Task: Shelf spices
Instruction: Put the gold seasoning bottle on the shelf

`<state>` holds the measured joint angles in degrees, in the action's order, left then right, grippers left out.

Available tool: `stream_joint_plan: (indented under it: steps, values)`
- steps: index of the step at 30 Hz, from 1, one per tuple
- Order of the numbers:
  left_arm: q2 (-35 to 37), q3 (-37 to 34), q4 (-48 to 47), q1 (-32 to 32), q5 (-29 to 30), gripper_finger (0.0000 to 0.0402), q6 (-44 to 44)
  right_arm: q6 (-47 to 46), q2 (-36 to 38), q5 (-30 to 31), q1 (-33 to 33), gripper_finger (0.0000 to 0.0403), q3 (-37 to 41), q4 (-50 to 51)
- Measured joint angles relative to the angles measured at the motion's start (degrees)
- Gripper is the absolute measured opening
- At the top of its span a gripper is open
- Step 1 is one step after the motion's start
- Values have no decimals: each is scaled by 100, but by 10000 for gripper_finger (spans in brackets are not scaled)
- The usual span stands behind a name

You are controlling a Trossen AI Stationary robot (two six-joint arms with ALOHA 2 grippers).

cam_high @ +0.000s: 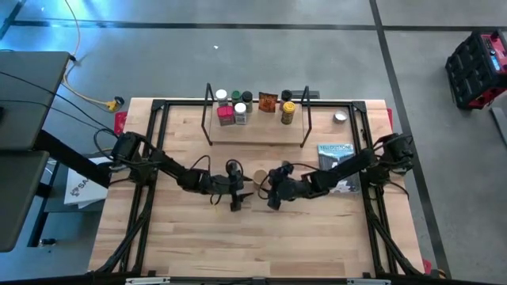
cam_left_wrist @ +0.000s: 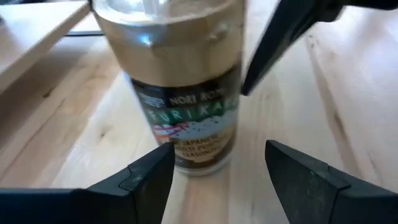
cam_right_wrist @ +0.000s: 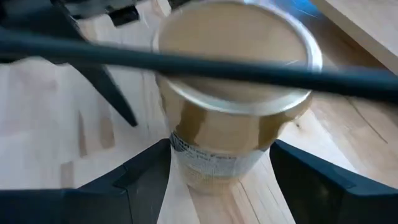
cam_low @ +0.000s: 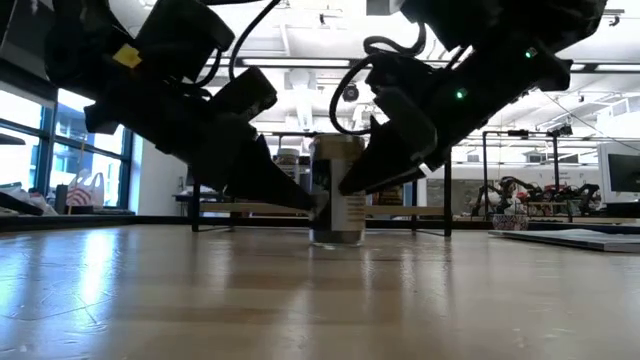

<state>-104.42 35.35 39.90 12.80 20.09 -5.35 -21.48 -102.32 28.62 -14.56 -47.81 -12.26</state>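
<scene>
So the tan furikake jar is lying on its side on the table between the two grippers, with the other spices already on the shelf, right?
Not quite. The furikake jar stands upright on the table, as the low view shows. It is between the left gripper and the right gripper, both with open jaws, and the other spices are on the shelf.

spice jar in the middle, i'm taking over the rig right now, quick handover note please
Left gripper: open, at the tan jar mid-table, jar not gripped.
Right gripper: open, close on the jar's other side, holding nothing.
The jar stands upright on the table, in front of the shelf.
Done: seven spices already sit on the shelf board.
Left: grip the tan jar and set it on the shelf.
The book and small tin stay put.
</scene>
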Motion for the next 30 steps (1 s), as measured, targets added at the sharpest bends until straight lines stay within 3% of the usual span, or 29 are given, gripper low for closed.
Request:
stream_joint_plan:
  steps: [11, 17, 21, 30]
  values:
    - [-6, 0, 28, 614, 64, 246, -482, -361, 339, -40, 23, 268, -2, 1595]
    - [-6, 0, -43, 673, 1316, 246, -644, -280, 965, 20, -111, 268, -10, 1454]
    - [-6, 0, -46, 125, 679, 246, -549, -22, 932, -175, -125, 268, -13, 1242]
    - [-6, -2, 26, -657, -837, 246, 834, -52, 211, -192, -120, 268, -11, 801]
